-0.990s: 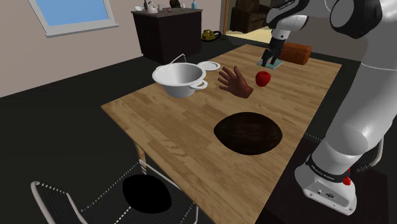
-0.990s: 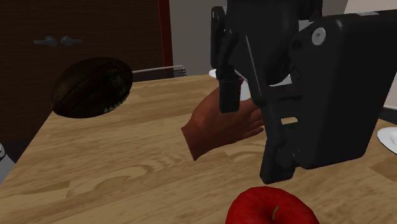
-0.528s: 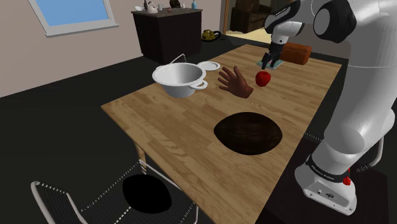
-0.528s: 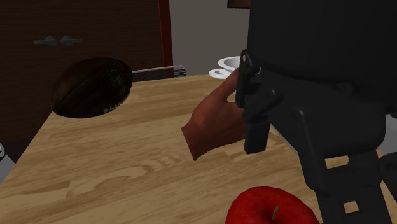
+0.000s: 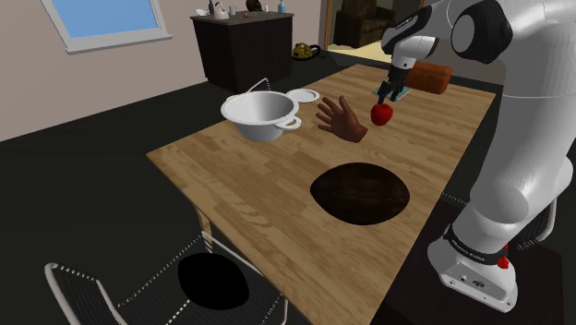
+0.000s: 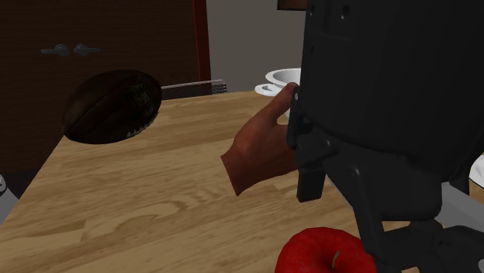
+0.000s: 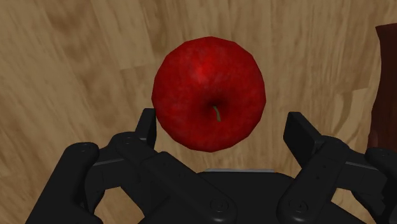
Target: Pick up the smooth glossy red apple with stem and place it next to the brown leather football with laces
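Gripper is being held open, fingers apart, nothing clamped | red apple is being lined up dead ahead between them, stem up, on the wooden table | football is being spotted well apart, nearer the stand

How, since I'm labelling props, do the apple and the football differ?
The apple is bright red and round with a small stem; the football is dark brown and oval. The football is far larger than the apple. The apple lies under the open claw; the football lies apart from it. Both rest on the wooden table.
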